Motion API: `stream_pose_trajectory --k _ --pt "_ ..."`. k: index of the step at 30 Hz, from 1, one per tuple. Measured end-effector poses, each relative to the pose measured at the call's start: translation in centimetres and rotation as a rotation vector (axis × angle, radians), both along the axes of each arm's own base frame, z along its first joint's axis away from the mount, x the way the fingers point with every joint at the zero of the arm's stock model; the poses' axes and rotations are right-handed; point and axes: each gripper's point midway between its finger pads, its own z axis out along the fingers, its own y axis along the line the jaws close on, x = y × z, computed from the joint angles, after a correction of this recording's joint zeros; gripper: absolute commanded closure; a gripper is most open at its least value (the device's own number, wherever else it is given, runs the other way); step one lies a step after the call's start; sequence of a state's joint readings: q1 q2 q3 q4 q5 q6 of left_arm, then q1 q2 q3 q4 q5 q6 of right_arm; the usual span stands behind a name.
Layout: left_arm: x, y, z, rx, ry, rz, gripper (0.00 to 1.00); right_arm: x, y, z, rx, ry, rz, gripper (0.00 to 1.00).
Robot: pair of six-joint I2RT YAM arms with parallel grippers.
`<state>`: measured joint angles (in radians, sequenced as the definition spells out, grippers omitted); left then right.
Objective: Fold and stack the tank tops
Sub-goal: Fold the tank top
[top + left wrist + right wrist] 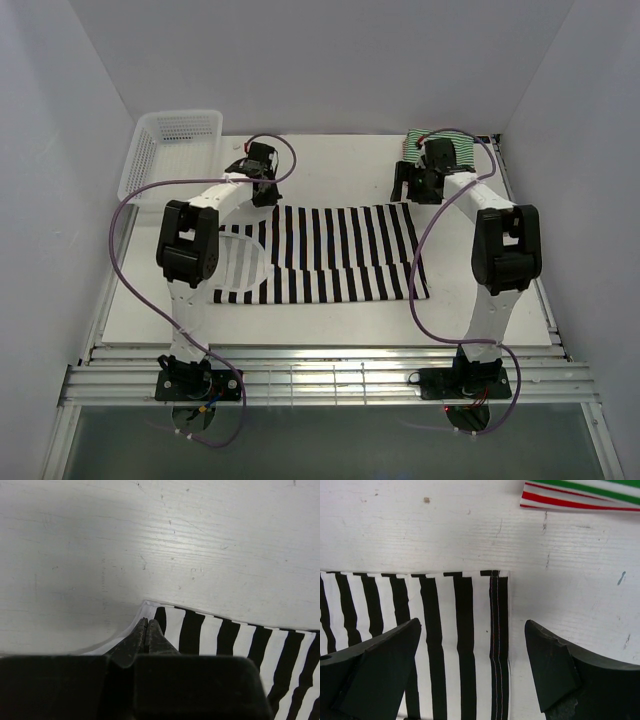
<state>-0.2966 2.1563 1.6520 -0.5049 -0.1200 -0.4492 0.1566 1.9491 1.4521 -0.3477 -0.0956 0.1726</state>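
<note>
While looking from above, note black-and-white tank top flat on worktop, long axis left-right, left claw at far-left corner, right claw over far-right. Left wrist: shut but empty, just above that corner's hem. Right wrist: gaping wide, empty, corner directly beneath.

We see a black-and-white broad-striped tank top of soft matt cloth with a stitched hem, a white-painted wooden table, matt, grained and scuffed, a white plastic mesh basket, thin-striped red and green cloth tops.
</note>
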Motion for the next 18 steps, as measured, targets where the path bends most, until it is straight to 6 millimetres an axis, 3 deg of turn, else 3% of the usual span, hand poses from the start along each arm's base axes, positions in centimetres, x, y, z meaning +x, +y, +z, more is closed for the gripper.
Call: stream_pose_trajectory --k 9,13,14,18 --pt "0.2 0.1 1.3 -0.008 -0.038 0.014 1.00 3.3 -0.1 -1.9 -0.037 -0.003 0.000 0.10" --pt "0.5 -0.2 1.5 -0.009 -0.015 0.000 0.57 3.6 -0.1 -2.9 -0.047 0.017 0.000 0.10" --pt "1.0 -0.4 1.6 -0.013 -0.019 -0.003 0.42 3.7 -0.1 -3.0 -0.048 0.021 0.001 0.10" --pt "1.4 -0.7 0.7 -0.017 -0.002 0.002 0.35 3.8 -0.1 -3.2 -0.050 0.027 0.000 0.10"
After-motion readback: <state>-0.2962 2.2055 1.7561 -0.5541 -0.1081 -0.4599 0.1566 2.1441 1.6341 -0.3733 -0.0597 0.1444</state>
